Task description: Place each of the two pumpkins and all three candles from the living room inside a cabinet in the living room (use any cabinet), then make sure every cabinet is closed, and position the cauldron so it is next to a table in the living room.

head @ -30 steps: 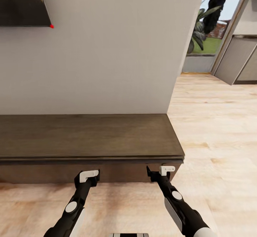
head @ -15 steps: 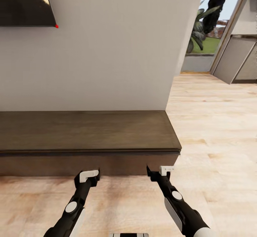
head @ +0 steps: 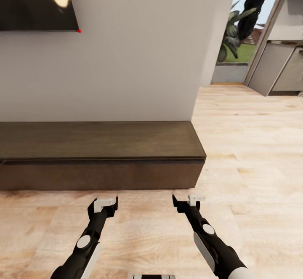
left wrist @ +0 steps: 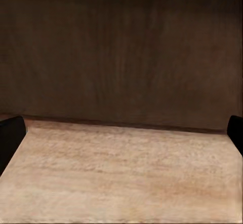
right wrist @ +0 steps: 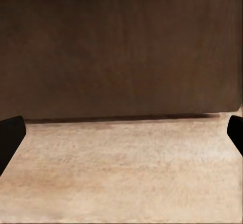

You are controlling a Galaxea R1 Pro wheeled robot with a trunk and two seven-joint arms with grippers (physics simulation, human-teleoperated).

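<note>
The cabinet [head: 101, 165], a long, low dark-brown wood unit, stands against the white wall with its front flat and shut. Both my grippers hang just above the floor a short way in front of it. The left gripper [head: 103, 204] is open, and its wrist view shows the dark fingertips [left wrist: 10, 135] far apart with the cabinet front [left wrist: 121, 51] ahead. The right gripper [head: 188, 200] is open too, facing the cabinet's right end [right wrist: 121, 46] with nothing between its fingers. The pumpkins, candles, cauldron and table are out of view.
A dark wall screen [head: 38, 1] hangs at the upper left above the cabinet. Pale wood floor [head: 252, 144] runs to the right past the wall's corner toward a doorway with plants [head: 235, 26] and grey units [head: 277, 68].
The camera has backed away from the cabinet, so it now sits farther off with bare floor between it and the grippers. Both arms hold the same pose.
</note>
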